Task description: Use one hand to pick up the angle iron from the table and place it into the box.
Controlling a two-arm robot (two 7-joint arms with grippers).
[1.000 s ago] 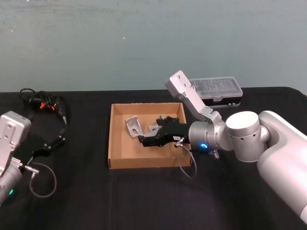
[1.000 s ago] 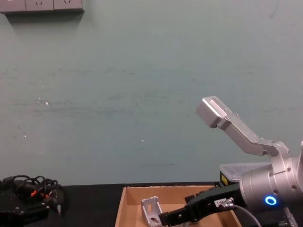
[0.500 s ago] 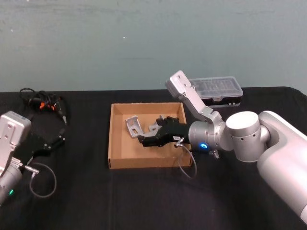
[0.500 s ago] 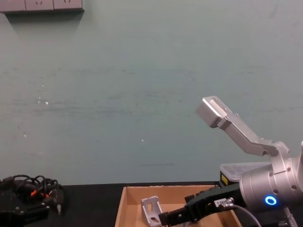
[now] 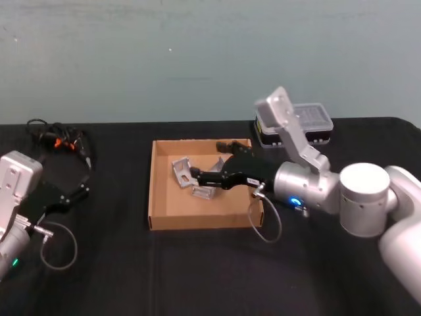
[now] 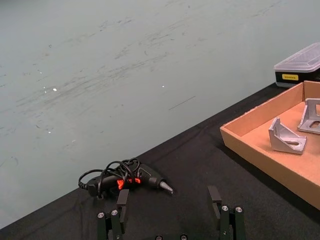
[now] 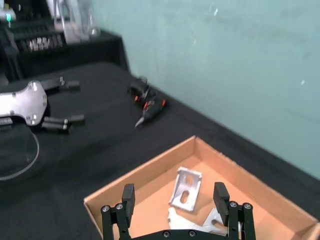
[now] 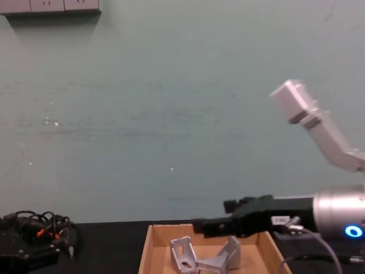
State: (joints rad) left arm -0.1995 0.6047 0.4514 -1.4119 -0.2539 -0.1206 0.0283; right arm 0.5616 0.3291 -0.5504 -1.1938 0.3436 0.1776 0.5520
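The right gripper (image 5: 209,179) is hanging over the box (image 5: 156,191) with its fingers (image 7: 128,196) spread wide and nothing between them. In the chest view it sits clear above the brackets, so it's not touching anything.

Right under and around it there are angle irons lying on the box floor. One angle iron (image 5: 182,170) stands toward the left-rear part of the box. A second angle iron (image 5: 204,192) lies just in front of the gripper tip, and another bit of grey metal pokes out beside the gripper on its far side. In the right wrist view the upright one sits between the two fingers, further out and lower down.

The box itself sits on the black worktop (image 5: 197,270), roughly in the middle. Just behind its right rear corner there's a black organiser case (image 5: 309,122) with a clear lid.

Over on the left the left gripper (image 6: 170,212) is parked low above the worktop, well apart from the box, fingers open too. Beyond it, near the back edge, there's a glue gun (image 5: 60,141) with its cable bundled up.
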